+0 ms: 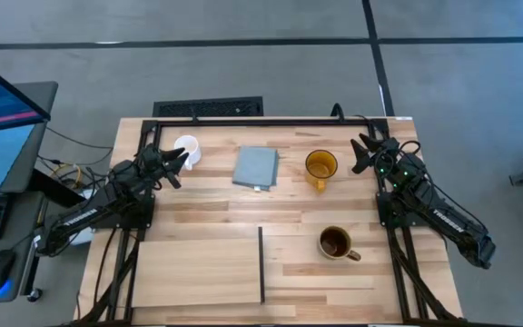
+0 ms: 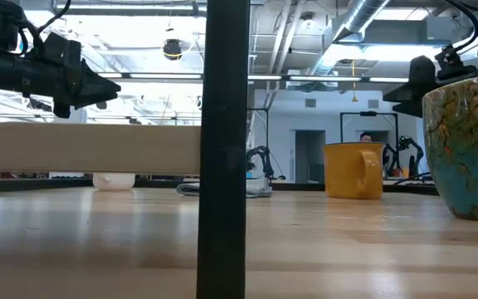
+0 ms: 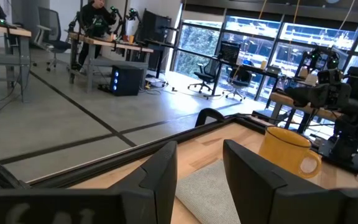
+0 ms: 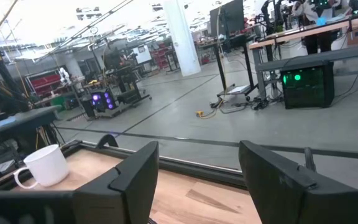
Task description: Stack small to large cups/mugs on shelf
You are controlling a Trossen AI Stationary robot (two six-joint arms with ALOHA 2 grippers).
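Observation:
A small white mug (image 1: 187, 150) stands at the far left of the table and shows in the right wrist view (image 4: 45, 165). A yellow mug (image 1: 320, 166) stands at the far right of centre, its handle toward the near edge. A speckled teal and brown mug (image 1: 336, 242) stands nearer, its handle to the right. The pale wood shelf (image 1: 198, 268) lies flat at the near left, with a black strip (image 1: 261, 263) along its right edge. My left gripper (image 1: 178, 163) hovers open beside the white mug, above the table (image 3: 197, 165). My right gripper (image 1: 363, 151) hovers open to the right of the yellow mug (image 4: 197, 168).
A grey-blue square pad (image 1: 256, 167) lies between the white and yellow mugs. A black frame rail (image 1: 271, 121) runs along the table's far edge. In the low view the shelf's edge (image 2: 85, 148) and its black strip (image 2: 226, 149) block much of the sight.

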